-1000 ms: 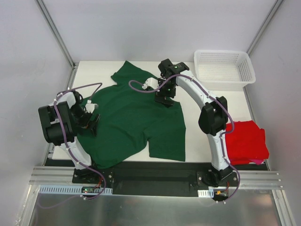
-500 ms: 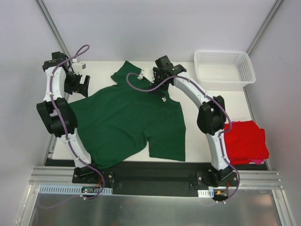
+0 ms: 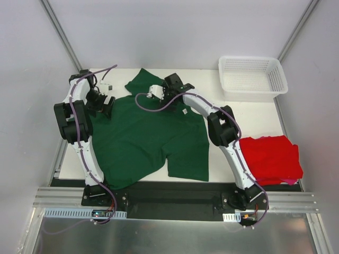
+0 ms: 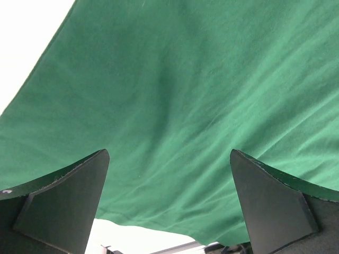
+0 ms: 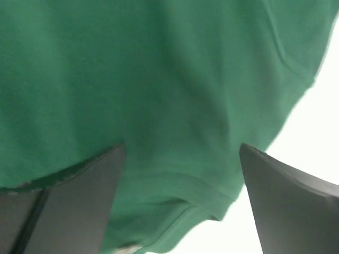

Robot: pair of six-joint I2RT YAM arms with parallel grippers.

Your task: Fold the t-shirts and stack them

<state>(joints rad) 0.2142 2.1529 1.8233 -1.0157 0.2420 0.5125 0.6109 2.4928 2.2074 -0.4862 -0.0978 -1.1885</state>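
Should the open left gripper (image 4: pixel 168 154) and right gripper (image 5: pixel 183 147) (nothing held yet) be closed shallowly on the dark green cloth t-shirt (image 3: pixel 148 132) beneath, only a wrinkle may be pinched.

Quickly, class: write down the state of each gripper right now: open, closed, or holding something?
Left gripper: open, holding nothing, over the green t-shirt.
Right gripper: open, holding nothing, over the same shirt.

The left arm (image 3: pixel 73 119) stood along the left side of the frame, its left gripper (image 4: pixel 169 159) at upper left, jaws spread wide. The right arm (image 3: pixel 225 132) bent toward upper centre, right gripper (image 5: pixel 183 153) equally wide.
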